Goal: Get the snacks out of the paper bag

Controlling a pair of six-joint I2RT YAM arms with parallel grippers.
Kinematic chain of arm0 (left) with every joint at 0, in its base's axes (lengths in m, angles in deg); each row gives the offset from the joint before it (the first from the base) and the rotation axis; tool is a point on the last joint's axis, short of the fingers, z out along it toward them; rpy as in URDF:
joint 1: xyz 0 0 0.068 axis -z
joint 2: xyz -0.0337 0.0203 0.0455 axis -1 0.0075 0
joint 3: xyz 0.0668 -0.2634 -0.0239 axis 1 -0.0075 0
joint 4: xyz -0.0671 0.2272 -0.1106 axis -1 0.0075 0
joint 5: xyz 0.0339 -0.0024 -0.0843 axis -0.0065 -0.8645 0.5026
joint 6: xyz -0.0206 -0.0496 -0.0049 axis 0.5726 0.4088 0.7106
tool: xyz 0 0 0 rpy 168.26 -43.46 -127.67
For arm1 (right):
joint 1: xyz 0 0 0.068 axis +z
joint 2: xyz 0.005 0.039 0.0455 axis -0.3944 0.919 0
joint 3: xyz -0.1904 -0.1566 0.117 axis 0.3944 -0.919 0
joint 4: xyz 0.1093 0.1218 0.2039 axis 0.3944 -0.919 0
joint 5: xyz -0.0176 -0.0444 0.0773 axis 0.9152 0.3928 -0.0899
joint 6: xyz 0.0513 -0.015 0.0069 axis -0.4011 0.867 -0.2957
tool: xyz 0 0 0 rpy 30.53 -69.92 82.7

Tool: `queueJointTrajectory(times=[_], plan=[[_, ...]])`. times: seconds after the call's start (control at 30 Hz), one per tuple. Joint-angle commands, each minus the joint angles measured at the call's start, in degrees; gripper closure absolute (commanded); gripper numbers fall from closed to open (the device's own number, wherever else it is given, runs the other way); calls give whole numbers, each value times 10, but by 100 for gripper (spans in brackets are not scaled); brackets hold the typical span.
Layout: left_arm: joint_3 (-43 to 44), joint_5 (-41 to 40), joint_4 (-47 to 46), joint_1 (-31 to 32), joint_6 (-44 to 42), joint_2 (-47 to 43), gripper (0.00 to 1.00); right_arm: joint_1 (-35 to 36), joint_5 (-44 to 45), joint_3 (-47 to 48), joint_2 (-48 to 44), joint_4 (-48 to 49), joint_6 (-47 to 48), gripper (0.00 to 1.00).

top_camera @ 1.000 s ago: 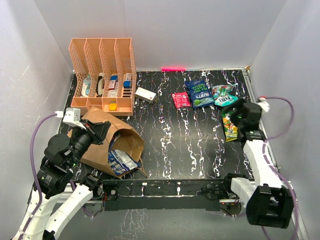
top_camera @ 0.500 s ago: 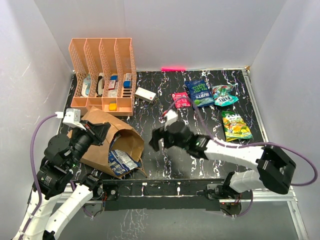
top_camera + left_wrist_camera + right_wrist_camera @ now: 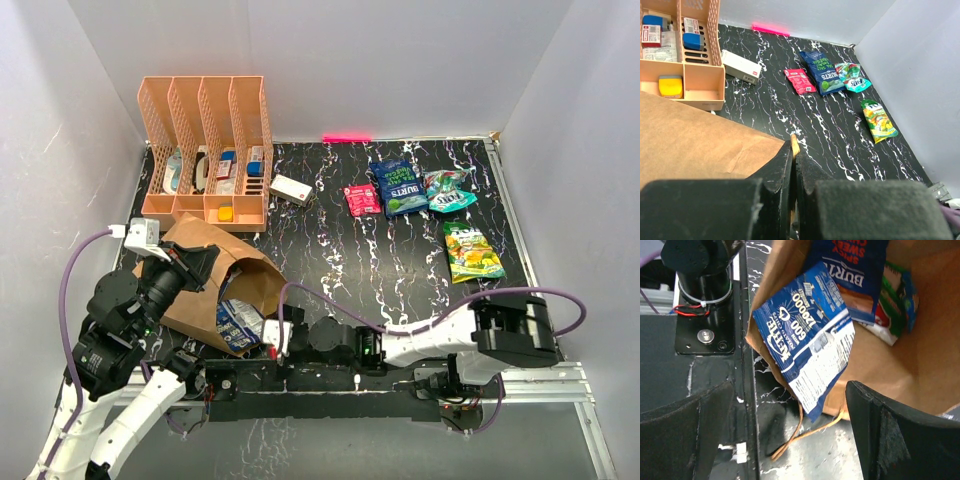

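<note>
The brown paper bag point(image 3: 200, 290) lies on its side at the near left, mouth toward the right. My left gripper point(image 3: 205, 262) is shut on the bag's upper edge point(image 3: 794, 145). My right gripper point(image 3: 275, 335) is open at the bag's mouth, its jaws wide on either side of a dark blue and white chip packet point(image 3: 805, 335) that sticks out. Deeper inside lie a second dark blue bag point(image 3: 855, 270) and a green and red packet point(image 3: 895, 300). Out on the table rest a pink-red packet point(image 3: 361, 199), a dark blue bag point(image 3: 399, 187), a teal bag point(image 3: 447, 190) and a green-yellow bag point(image 3: 472, 252).
An orange mesh rack point(image 3: 205, 150) with small boxes stands at the back left, a small white box point(image 3: 291, 189) beside it. The bag's twisted handle point(image 3: 805, 435) trails on the table under the blue packet. The left arm's base mount point(image 3: 702, 290) is close by.
My right arm has swung from the green-yellow bag at the far right across the table to the bag's mouth, and its jaws opened wider. The left gripper kept its hold.
</note>
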Motion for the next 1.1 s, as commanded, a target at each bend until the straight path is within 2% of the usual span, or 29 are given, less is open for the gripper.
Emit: queueJointTrajectory(times=[0.0, 0.13, 0.27, 0.43, 0.8, 0.97, 1.07], plan=[[11, 0, -7, 2, -4, -6, 100, 8, -20, 8, 42, 151, 140, 0], [12, -1, -3, 2, -5, -7, 100, 8, -3, 35, 86, 143, 182, 4], [13, -1, -3, 2, -6, -5, 100, 7, 7, 51, 113, 127, 213, 24], [9, -2, -2, 2, -6, -11, 100, 7, 16, 51, 127, 139, 214, 37], [9, -1, -2, 2, -7, -8, 100, 6, 29, 80, 192, 178, 226, 39], [16, -2, 3, 2, -6, -5, 100, 6, 37, 125, 227, 145, 242, 55], [12, -2, 1, 2, -5, -10, 100, 5, 49, 139, 248, 154, 245, 56]])
